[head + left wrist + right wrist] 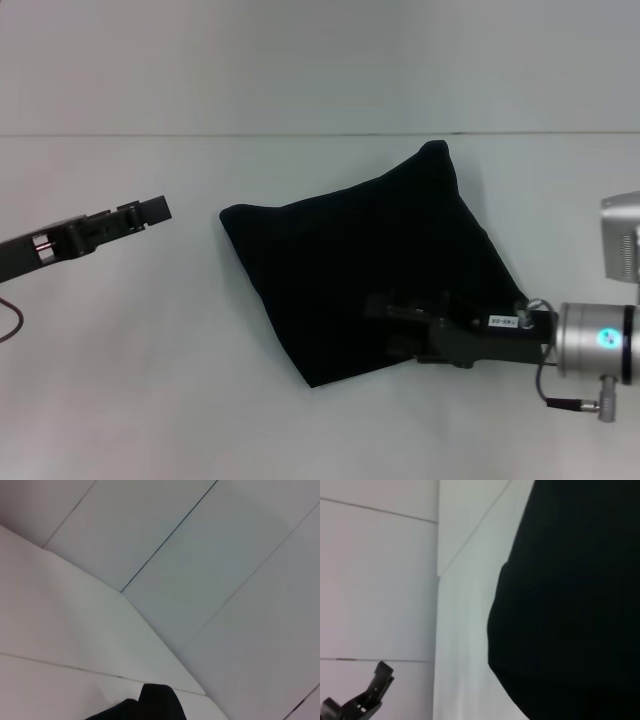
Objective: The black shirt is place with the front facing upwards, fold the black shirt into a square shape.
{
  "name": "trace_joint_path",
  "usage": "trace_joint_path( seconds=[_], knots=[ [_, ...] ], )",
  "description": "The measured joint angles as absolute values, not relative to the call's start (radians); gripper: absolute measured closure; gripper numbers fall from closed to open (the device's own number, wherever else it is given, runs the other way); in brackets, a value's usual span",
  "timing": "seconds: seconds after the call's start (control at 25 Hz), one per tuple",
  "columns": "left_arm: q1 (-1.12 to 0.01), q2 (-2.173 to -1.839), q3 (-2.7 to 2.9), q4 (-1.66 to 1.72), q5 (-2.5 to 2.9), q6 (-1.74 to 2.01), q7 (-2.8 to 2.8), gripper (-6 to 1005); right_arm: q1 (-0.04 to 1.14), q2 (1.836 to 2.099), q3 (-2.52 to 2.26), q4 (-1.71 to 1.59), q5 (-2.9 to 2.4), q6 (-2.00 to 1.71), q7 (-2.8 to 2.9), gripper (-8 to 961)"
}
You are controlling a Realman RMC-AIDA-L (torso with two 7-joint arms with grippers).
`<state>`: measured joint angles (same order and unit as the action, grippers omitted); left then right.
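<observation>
— Black cloth shirt point(370, 265): where is it?
— Folded into a rough square on the white table point(150, 380).
— Grippers?
— Right gripper point(385, 310) lies over its near edge, grip unclear; left gripper point(150, 210) hovers apart, fingers wide open.

Head view. Left arm enters from the left edge at mid-height, forearm angled slightly upward toward frame centre; the left gripper point(150, 209) sits in the left third of the frame, its dark fingers wide open. Right arm enters from the right edge, silver wrist at lower right; the right gripper point(385, 318) extends horizontally leftward into the lower centre, finger state indistinct.
</observation>
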<state>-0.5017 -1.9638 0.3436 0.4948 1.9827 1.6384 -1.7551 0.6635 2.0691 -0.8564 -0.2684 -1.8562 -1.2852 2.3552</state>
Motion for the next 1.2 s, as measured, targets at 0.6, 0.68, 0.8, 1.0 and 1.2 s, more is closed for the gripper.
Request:
trace_joint_path(
  seconds=[0.6, 0.68, 0.8, 1.0, 1.2],
  knots=[
    [-0.510, -1.966, 0.365, 0.495, 1.991, 1.632, -1.741, 48, 0.720, 2.099, -0.906, -0.195, -1.852, -1.175, 2.333, 37],
    [-0.509, -1.967, 0.365, 0.495, 1.991, 1.635, -1.741, 48, 0.730, 2.100, -0.904, -0.183, -1.849, -1.166, 2.323, 37],
    [-0.509, -1.968, 0.366, 0.494, 1.991, 1.636, -1.741, 48, 0.741, 2.102, -0.903, -0.176, -1.848, -1.154, 2.321, 38],
    [-0.509, -1.970, 0.367, 0.495, 1.991, 1.638, -1.741, 48, 0.752, 2.103, -0.898, -0.167, -1.848, -1.152, 2.320, 38],
    [-0.510, -1.974, 0.368, 0.496, 1.991, 1.638, -1.741, 48, 0.775, 2.107, -0.900, -0.153, -1.847, -1.139, 2.321, 38]
  ],
)
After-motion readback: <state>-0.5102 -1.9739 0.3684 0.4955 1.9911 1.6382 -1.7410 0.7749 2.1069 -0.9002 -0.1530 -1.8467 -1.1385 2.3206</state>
